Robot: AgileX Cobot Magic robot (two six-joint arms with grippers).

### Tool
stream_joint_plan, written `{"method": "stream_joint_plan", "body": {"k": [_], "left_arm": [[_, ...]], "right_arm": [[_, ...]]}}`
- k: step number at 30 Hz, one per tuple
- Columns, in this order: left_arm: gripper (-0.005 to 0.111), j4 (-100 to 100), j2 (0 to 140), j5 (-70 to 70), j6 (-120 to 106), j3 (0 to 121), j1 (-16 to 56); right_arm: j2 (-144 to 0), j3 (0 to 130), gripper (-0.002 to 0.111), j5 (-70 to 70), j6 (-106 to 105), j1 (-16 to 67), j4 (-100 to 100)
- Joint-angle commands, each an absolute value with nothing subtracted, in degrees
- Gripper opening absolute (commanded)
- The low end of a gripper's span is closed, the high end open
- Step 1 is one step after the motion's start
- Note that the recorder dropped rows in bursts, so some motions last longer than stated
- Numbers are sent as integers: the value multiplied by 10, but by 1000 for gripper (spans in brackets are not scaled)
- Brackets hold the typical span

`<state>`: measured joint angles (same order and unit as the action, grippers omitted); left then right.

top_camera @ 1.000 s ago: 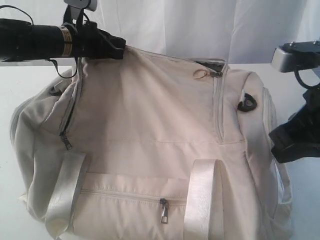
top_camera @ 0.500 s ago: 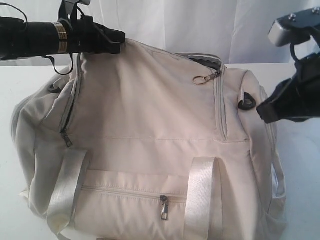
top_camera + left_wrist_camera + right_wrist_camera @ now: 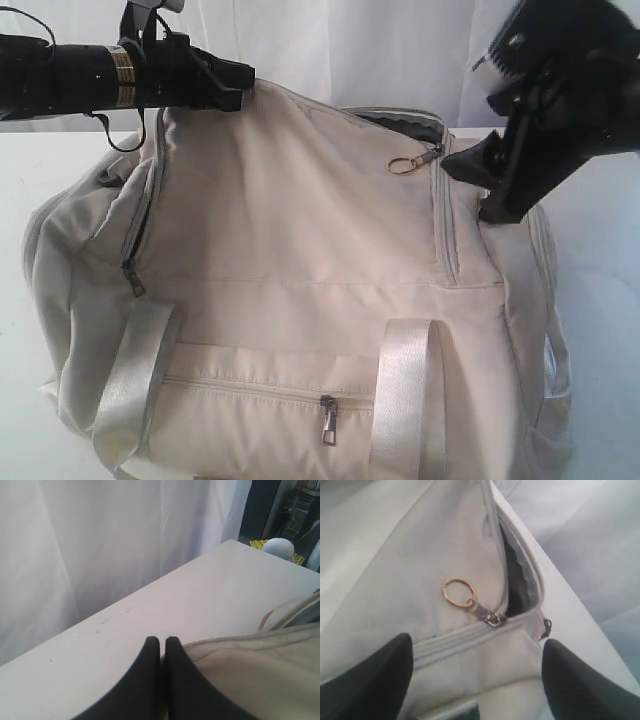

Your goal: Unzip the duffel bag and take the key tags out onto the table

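Exterior view: the left tool (image 3: 238,85) is clenched on the duffel bag (image 3: 300,260), holding its corner up off the worktop (image 3: 40,170). The zipper pull (image 3: 492,618) lies under the spread right tool (image 3: 476,647). The bag is barely unzipped, and the key tags are unseen, presumably inside.

Lighting and picture quality: bright, diffuse, low contrast.
Exterior view: hanging white curtain (image 3: 350,50) overexposed; cream-beige fabric duffel bag (image 3: 290,260) evenly lit, with soft shadows in the folds; right black tool (image 3: 472,190) smeared. Wrist views: black fingertips (image 3: 370,680) out of focus, round gold zipper ring (image 3: 459,592) sharp, broad white tabletop (image 3: 200,595) faintly sheened. Right wrist view has a bluish cast.
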<state>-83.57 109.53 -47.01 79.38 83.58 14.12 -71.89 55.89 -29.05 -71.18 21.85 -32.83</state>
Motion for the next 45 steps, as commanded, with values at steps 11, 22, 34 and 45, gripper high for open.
{"method": "stream_joint_plan", "body": {"k": [11, 22, 34, 45], "left_arm": [[0, -838, 1086, -484, 794, 841, 139], [0, -838, 1086, -484, 794, 841, 139], [0, -838, 1086, -499, 794, 841, 139], [0, -838, 1086, -499, 794, 841, 139]], "right_arm": [[-850, 560, 64, -120, -834, 298, -337], [-874, 560, 64, -104, -874, 320, -333], [-915, 560, 58, -35, -871, 320, -333], [-915, 560, 31, -8, -868, 320, -333]]}}
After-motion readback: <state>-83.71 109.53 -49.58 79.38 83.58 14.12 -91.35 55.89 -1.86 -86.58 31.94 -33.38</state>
